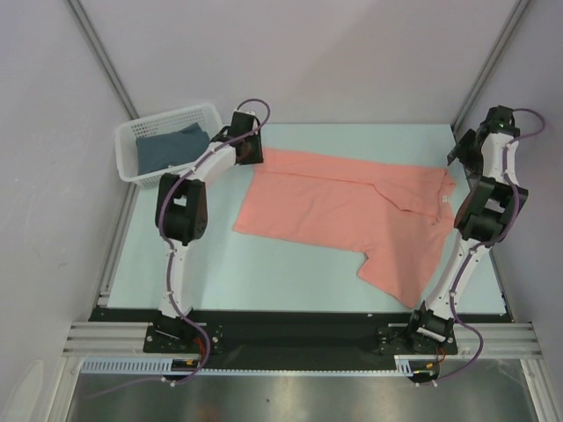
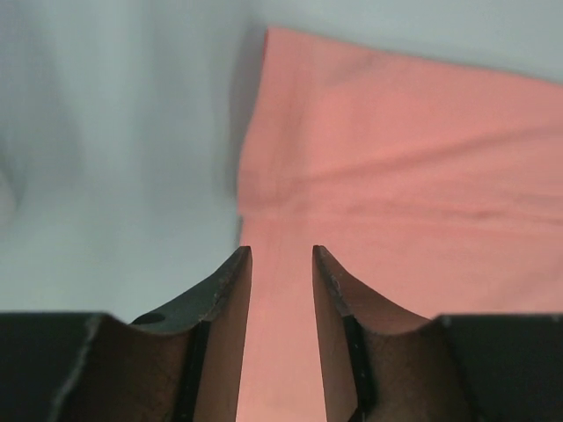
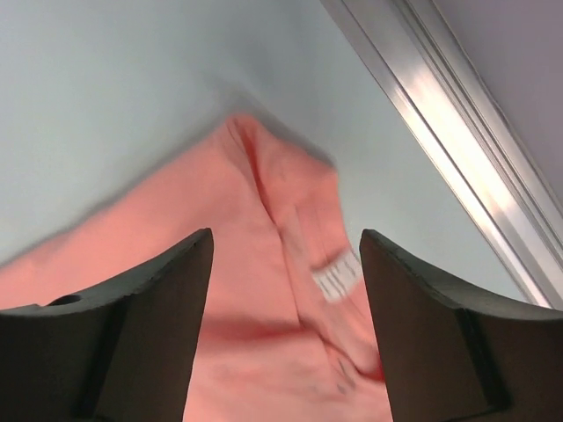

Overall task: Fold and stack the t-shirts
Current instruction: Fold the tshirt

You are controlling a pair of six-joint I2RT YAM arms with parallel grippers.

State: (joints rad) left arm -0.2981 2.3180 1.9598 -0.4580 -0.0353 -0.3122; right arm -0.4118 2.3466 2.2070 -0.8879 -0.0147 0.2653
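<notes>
A salmon-pink t-shirt lies across the table, its body folded into a long band and one sleeve trailing toward the near right. My left gripper hovers over the shirt's far left corner. In the left wrist view its jaws stand apart, and the pink cloth lies flat below the gap. My right gripper is at the shirt's far right end. Seen from the right wrist, it is wide open above the collar and its white label. A dark slate-blue t-shirt lies in the basket.
A white lattice basket stands at the table's far left corner, just left of my left gripper. An aluminium frame rail runs along the table's right edge close to my right gripper. Grey walls enclose the table.
</notes>
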